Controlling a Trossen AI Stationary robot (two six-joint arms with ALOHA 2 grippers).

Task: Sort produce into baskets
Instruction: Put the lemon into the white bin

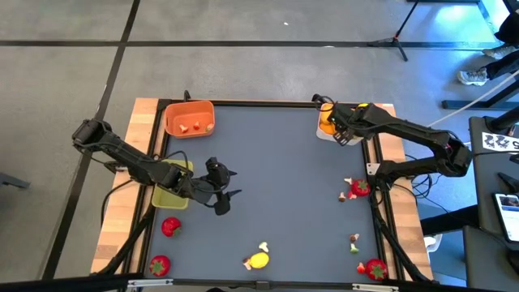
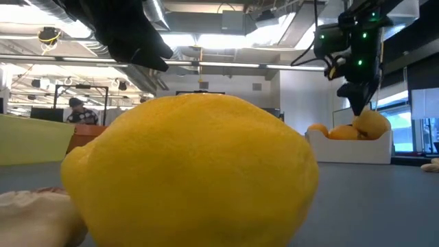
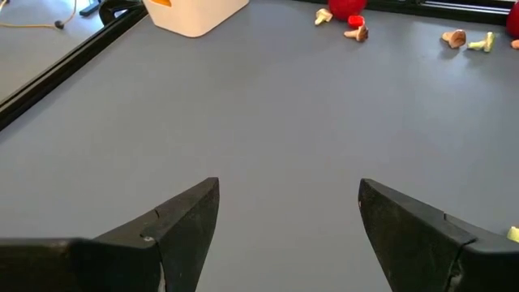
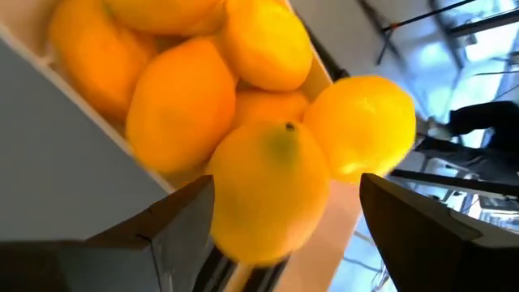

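The white basket (image 1: 323, 135) at the table's far right holds a heap of yellow and orange citrus (image 4: 182, 101). My right gripper (image 1: 335, 128) hangs open just above it, its fingers on either side of the topmost lemon (image 4: 272, 191), which rests on the heap. My left gripper (image 1: 225, 188) stands open over bare table left of centre, nothing between its fingers (image 3: 186, 219). The orange basket (image 1: 189, 118) at the far left holds three small bits. The yellow-green basket (image 1: 169, 193) lies under my left arm. My right gripper comes at the topmost lemon from above, slanting down. A gap shows between the lemon and one finger (image 4: 405, 219). Whether the other finger (image 4: 182, 223) touches the lemon's side, I cannot tell. The lemon lies on the other fruit in the white basket.
A lemon (image 1: 258, 260) lies at the near edge and fills the low view. Strawberries lie at the near left (image 1: 170, 227) (image 1: 160, 264), the right (image 1: 359, 188) and the near right (image 1: 375, 268). Small pale bits (image 1: 354, 242) lie by the right edge.
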